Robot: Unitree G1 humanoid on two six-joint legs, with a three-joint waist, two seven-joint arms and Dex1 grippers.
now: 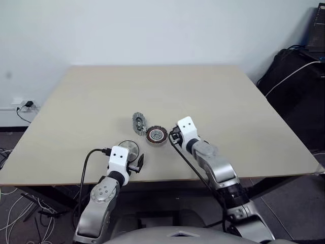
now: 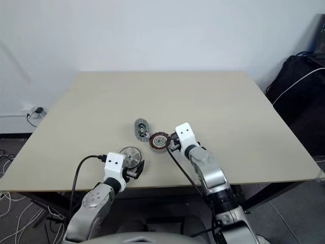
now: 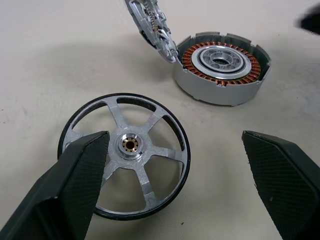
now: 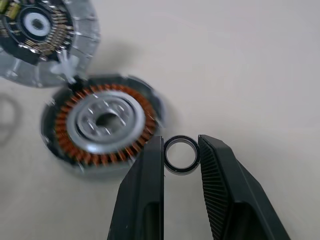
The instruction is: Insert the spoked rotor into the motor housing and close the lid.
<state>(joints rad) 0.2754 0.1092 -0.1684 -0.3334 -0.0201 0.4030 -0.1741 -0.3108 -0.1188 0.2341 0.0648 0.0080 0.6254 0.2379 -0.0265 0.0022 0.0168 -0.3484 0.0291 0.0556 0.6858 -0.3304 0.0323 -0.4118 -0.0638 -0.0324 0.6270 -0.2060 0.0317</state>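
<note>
From the head view, my right gripper (image 1: 174, 136) sits just beside the housing (image 1: 156, 135) on the table (image 1: 228, 101), and my left gripper (image 1: 136, 163) hangs near the wheel (image 1: 129, 148). Left wrist: my fingers (image 3: 75, 175) spread wide around the spoked wheel (image 3: 125, 155), well apart from the copper ring (image 3: 220, 60). Right wrist: my narrow fingers (image 4: 145, 190) pinch a small black ring (image 4: 181, 154) beside the housing (image 4: 102, 125); the hinged lid (image 4: 47, 35) stands open.

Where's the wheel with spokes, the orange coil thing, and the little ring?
Spoked wheel (image 3: 125, 156): left wrist view, on a spoke.
Coil ring (image 4: 75, 145): right wrist view, on its copper windings.
Small ring (image 4: 181, 155): right wrist view, its centre, between the fingers.
</note>
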